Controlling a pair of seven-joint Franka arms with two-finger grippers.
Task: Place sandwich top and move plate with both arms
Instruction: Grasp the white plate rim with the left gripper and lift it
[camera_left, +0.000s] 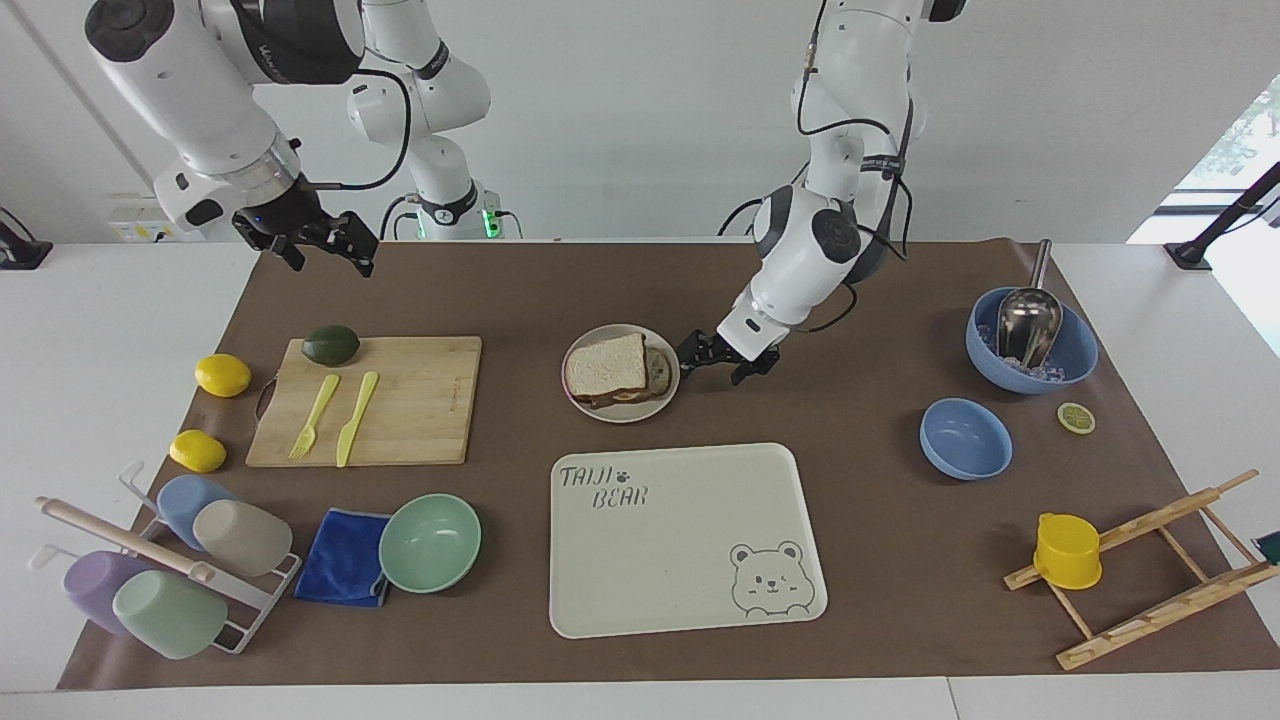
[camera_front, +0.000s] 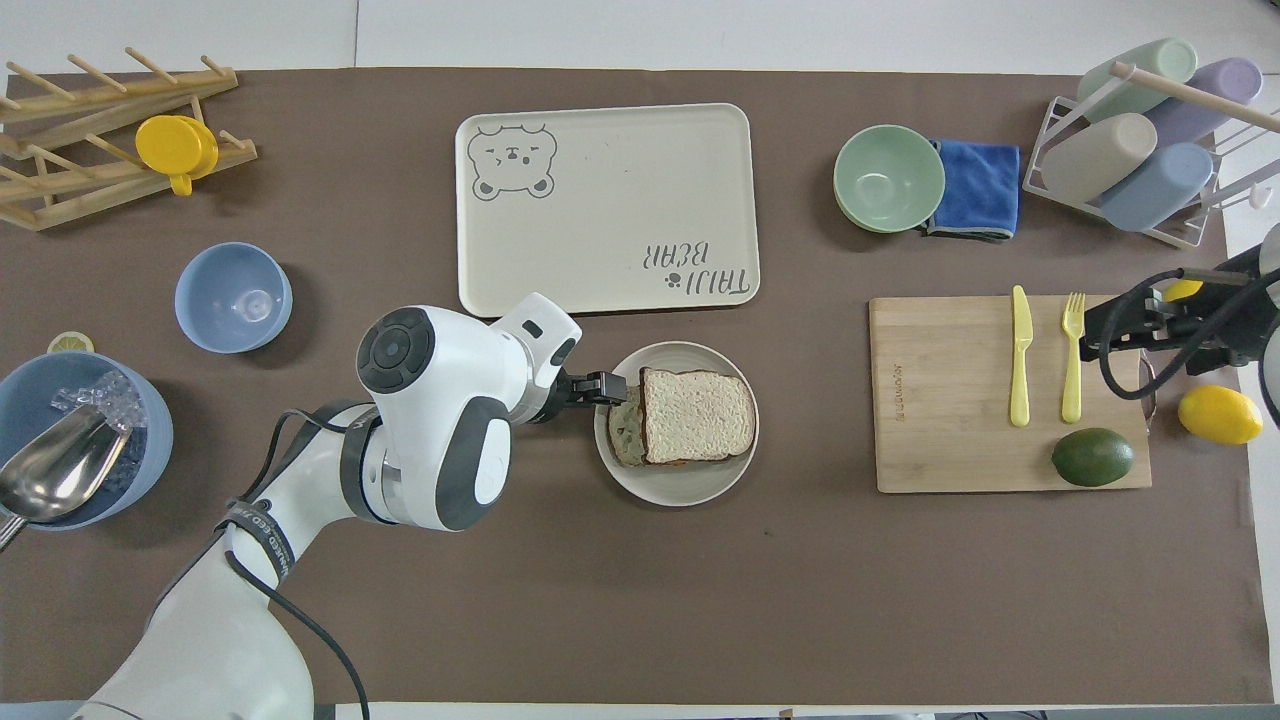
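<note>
Overhead view: one small round off-white plate (camera_front: 680, 490) sits mid-mat, nearer to the robots than the one rectangular cream tray (camera_front: 600, 290), which carries a bear face and the words "TAIJI BEAR". On the plate the sandwich top (camera_front: 697, 413), a squarish pale speckled slice with brown crust, lies over a lower slice that peeks out toward the left arm's end.

The left tool (camera_front: 605, 387) is low, its tips at the plate's rim on that same side, fingers spread and grasping nothing; whether it touches the rim I cannot tell. The right tool (camera_left: 320, 250) waits raised, released too, over the end of the one bamboo cutting board (camera_front: 950, 400).

On the board there are one yellow-green plastic knife (camera_front: 1019, 355), one matching fork (camera_front: 1072, 355) and one dark green avocado (camera_front: 1092, 457). Two yellow lemons (camera_left: 222, 375) lie beside the board, toward the right arm's end. The white wire rack (camera_left: 250, 610) holds four pastel cups. Farther from the robots than the board lie one blue cloth (camera_front: 975, 188) and one mint-green bowl (camera_front: 888, 178), touching.

There are two blue bowls; the larger blue bowl (camera_front: 150, 450) holds ice and a metal scoop (camera_front: 55, 475). One lemon slice (camera_left: 1076, 417) lies beside it, and one yellow cup (camera_front: 172, 145) sits on a wooden rack (camera_front: 60, 95).

A brown mat (camera_front: 640, 600) covers the white tabletop (camera_left: 100, 330); the wall is white.
</note>
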